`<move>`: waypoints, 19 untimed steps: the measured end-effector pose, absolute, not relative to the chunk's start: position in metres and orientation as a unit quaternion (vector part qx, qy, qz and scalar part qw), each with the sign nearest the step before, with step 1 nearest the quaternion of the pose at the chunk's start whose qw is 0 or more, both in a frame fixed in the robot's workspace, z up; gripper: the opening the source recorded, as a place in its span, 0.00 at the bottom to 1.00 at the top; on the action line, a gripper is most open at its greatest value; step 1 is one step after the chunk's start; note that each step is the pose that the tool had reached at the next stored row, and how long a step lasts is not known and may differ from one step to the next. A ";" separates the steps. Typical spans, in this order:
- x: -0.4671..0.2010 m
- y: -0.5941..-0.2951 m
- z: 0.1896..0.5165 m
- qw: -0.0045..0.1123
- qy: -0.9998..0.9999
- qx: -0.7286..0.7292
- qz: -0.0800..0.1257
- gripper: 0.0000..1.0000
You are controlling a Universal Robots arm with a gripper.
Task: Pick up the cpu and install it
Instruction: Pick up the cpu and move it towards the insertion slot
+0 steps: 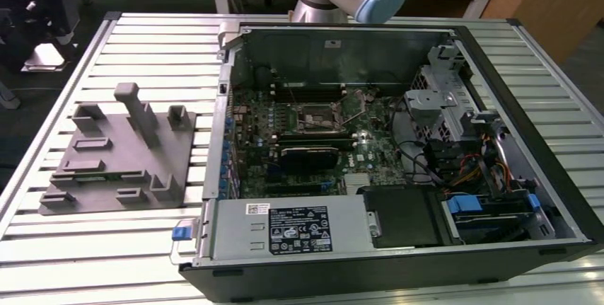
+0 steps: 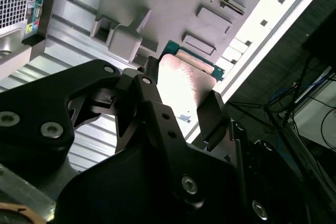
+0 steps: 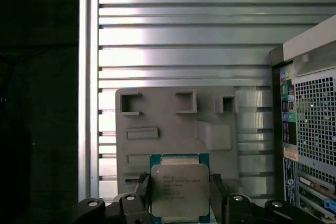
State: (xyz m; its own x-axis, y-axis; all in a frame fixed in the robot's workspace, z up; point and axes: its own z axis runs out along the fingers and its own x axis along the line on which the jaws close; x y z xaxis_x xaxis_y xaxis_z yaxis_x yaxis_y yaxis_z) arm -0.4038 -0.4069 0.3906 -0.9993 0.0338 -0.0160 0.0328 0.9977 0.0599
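Cpu: the cpu (image 3: 180, 192) was a flat square chip with a dull silvery printed lid and a green rim
Claw: the gripper (image 3: 180, 182) was closed onto the cpu, black fingers (image 3: 142, 195) against two opposite edges
Place: held over the grey holder plate (image 3: 173, 124), which lay at the exterior view's left of the open computer case (image 1: 378, 142)

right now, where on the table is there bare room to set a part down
Bare slats between the grey fixture and the table's far edge, and along its near side. The open computer case is crowded with boards and cables. The gripper holds the cpu.
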 end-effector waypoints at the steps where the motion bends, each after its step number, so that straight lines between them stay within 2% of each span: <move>1: -0.403 -0.407 0.391 0.009 0.999 0.017 0.030 0.54; 19: -0.387 -0.407 0.391 0.009 0.999 0.017 0.030 0.54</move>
State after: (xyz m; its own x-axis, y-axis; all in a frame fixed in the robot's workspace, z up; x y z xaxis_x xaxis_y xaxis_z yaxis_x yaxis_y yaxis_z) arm -0.3872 -0.4069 0.3906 -0.9993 0.0337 -0.0161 0.0327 0.9977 0.0600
